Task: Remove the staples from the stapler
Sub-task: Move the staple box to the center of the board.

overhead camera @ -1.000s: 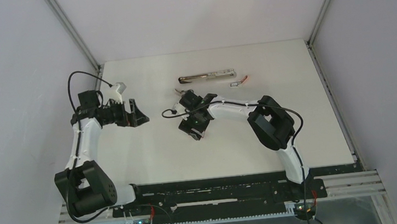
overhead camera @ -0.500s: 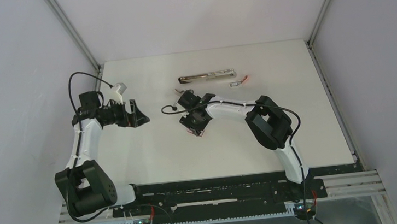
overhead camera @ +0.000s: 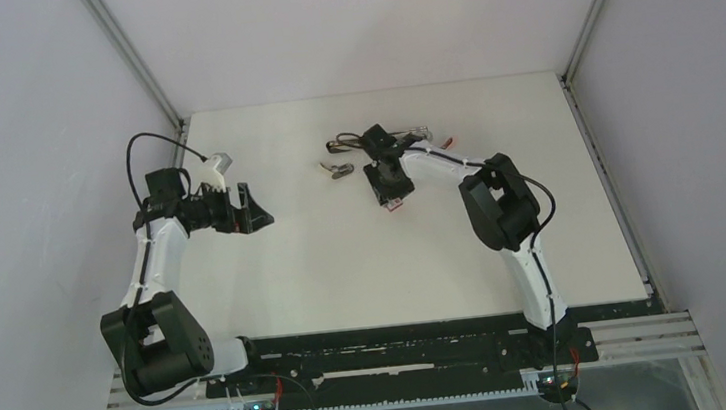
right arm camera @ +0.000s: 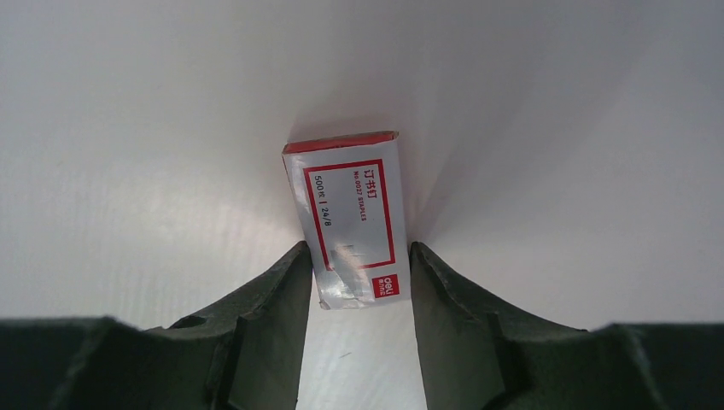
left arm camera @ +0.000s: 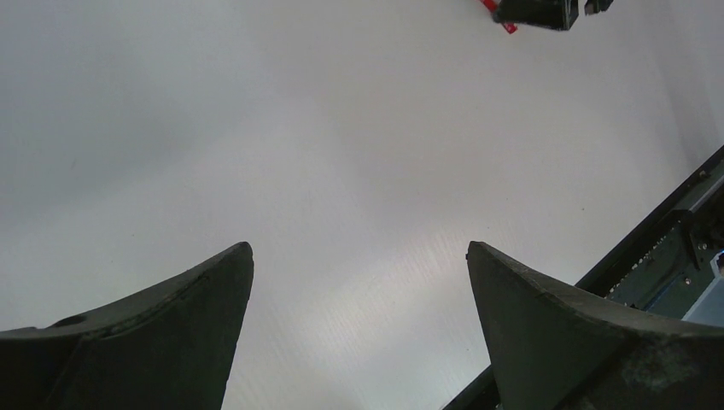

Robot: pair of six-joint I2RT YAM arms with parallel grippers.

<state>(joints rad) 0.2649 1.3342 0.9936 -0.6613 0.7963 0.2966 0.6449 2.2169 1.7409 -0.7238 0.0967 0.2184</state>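
My right gripper [right arm camera: 359, 248] is shut on a small red-and-white staple box [right arm camera: 354, 222], one finger on each long side. In the top view the same box [overhead camera: 394, 206] sticks out below that gripper [overhead camera: 390, 190] at mid-table. The long metallic stapler [overhead camera: 419, 135] lies just behind it, with its middle hidden by the right wrist. I cannot make out the staples in any view. At the left of the table my left gripper [overhead camera: 251, 212] hangs open with nothing between its fingers [left arm camera: 205, 299].
A small grey metal piece [overhead camera: 338, 168] lies left of the right gripper. A tiny red-and-grey item [overhead camera: 447, 143] sits right of the stapler. The table's black front rail [left arm camera: 666, 248] shows in the left wrist view.
The right gripper closed on the box and carried it from the middle of the table back and to the right, close to the stapler. The left arm stayed put.
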